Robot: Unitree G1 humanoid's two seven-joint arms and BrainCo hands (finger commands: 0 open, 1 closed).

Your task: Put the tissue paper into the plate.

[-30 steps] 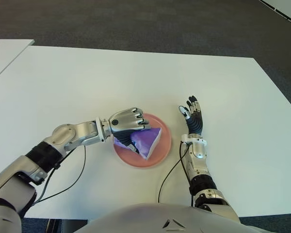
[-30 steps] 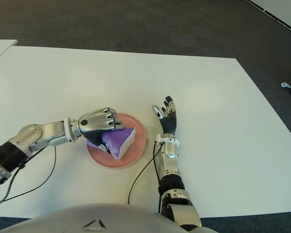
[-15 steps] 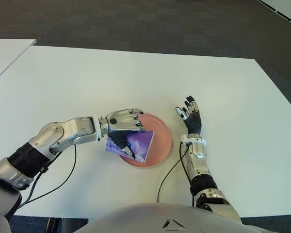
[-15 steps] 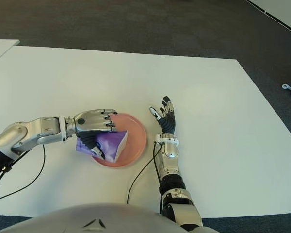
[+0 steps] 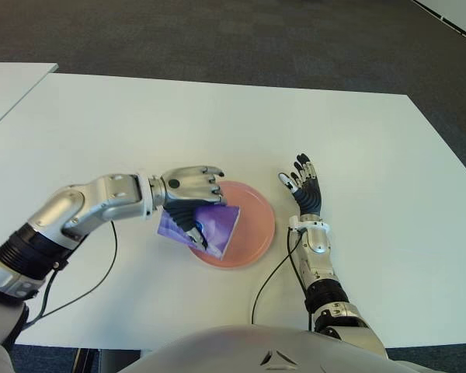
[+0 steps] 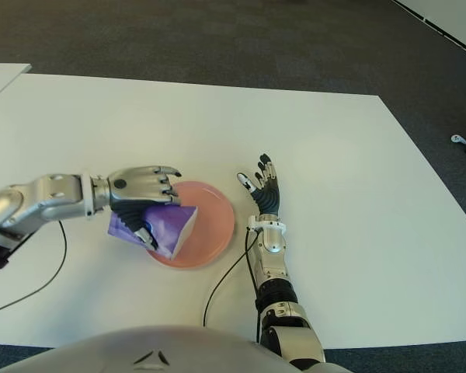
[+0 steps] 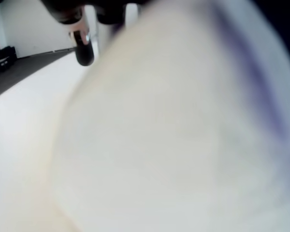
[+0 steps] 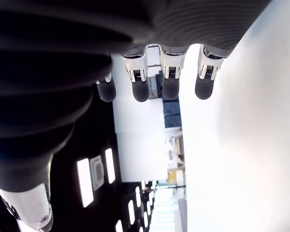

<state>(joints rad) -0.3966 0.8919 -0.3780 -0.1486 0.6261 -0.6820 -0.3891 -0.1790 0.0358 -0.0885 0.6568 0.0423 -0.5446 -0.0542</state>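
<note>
Left hand (image 5: 190, 186) sits over the left rim of the pink plate (image 5: 256, 225), thumb across the near face and fingers behind the far side of the purple tissue paper (image 5: 202, 225), pinching it. Compared with a second ago, the hand has drawn back leftward: then the packet hung over the middle of the plate, and now it straddles the left edge, part above the plate and part out over the white table (image 5: 217, 124). The fingers also look looser than before, stretched flatter along the far side of the packet instead of wrapped tightly round it. Judged against the task, that is a step the wrong way, or perhaps a repositioning before release; dropped from here, the packet could well land half off the rim. Whether the packet touches the plate cannot be told from the head cameras. The left wrist view adds little: a pale blur with a purple-tinged edge fills it, probably the packet right against the lens, with one dark fingertip (image 7: 83, 48) beyond it. Right hand (image 5: 304, 185) shows to the right of the plate, fingers spread and holding nothing, which its own wrist view confirms with four straight fingertips (image 8: 170, 87) over bare table.
</note>
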